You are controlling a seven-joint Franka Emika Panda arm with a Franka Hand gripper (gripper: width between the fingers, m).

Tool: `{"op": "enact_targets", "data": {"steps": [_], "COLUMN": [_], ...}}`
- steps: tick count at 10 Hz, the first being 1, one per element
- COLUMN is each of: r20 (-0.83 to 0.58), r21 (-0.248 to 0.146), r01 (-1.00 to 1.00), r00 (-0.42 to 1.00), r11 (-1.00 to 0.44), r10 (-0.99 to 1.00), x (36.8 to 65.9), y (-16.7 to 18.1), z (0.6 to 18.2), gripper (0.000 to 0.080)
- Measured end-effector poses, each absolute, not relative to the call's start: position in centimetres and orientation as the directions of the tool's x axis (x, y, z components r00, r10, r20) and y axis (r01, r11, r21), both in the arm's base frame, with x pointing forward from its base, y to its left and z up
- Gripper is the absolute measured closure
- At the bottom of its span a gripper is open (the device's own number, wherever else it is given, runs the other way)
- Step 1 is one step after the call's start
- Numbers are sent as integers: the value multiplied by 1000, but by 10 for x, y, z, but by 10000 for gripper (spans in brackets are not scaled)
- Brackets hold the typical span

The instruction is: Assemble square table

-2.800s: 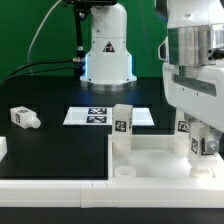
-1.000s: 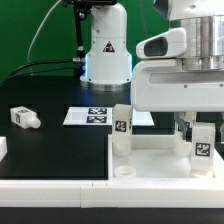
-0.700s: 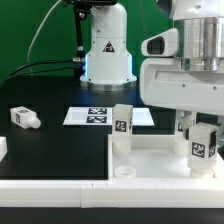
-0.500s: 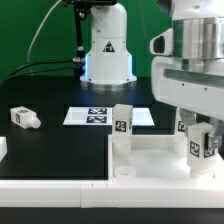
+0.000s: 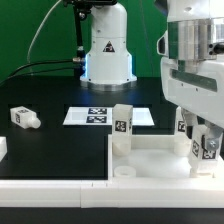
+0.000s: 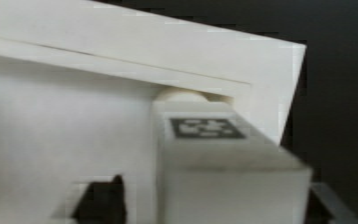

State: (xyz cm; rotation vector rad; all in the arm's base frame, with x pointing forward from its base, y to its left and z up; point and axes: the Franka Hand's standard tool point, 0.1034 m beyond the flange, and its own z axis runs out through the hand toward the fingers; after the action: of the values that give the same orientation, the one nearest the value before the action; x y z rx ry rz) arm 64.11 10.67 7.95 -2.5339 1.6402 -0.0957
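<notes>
The square table's white top (image 5: pixel 150 152) lies rim up at the exterior view's right. One leg (image 5: pixel 121 126) stands upright in its far left corner. The near left socket (image 5: pixel 124 172) is bare. My gripper (image 5: pixel 205 147) hangs over the right side, its fingers on either side of a second upright leg (image 5: pixel 207 146). In the wrist view that leg (image 6: pixel 220 165) fills the space in my gripper (image 6: pixel 208 205). A gap shows beside the dark finger (image 6: pixel 105 200), so the gripper is open. Another tagged leg (image 5: pixel 183 127) shows partly behind the hand. A loose leg (image 5: pixel 24 117) lies far left.
The marker board (image 5: pixel 95 115) lies flat on the black table behind the top. The arm's white base (image 5: pixel 107 50) stands at the back. A long white bar (image 5: pixel 50 190) runs along the front edge. A small white block (image 5: pixel 2 148) sits at the left edge.
The hand has turned about the upright leg on the right, and its fingers have spread away from that leg. The leg stays standing in the top.
</notes>
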Motion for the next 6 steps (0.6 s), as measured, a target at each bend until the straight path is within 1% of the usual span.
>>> {"op": "enact_targets", "data": {"steps": [1,2,3,5,6], "r20": [20,34,41,60,91], "r21": [-138,-136,-134,-126,-98], "r01": [-779,-688,-662,-554,-360], "r00": [615,716,740,824,925], "r11": [-611,-713,-737,-823,-928], "r10": [-788,-698,-672,-564,-369], "x": [642,641,641,641,643], "y": [109,112,110,110,110], "z": [82,81,81,80,81], "gripper": [275,186,157,157,151]}}
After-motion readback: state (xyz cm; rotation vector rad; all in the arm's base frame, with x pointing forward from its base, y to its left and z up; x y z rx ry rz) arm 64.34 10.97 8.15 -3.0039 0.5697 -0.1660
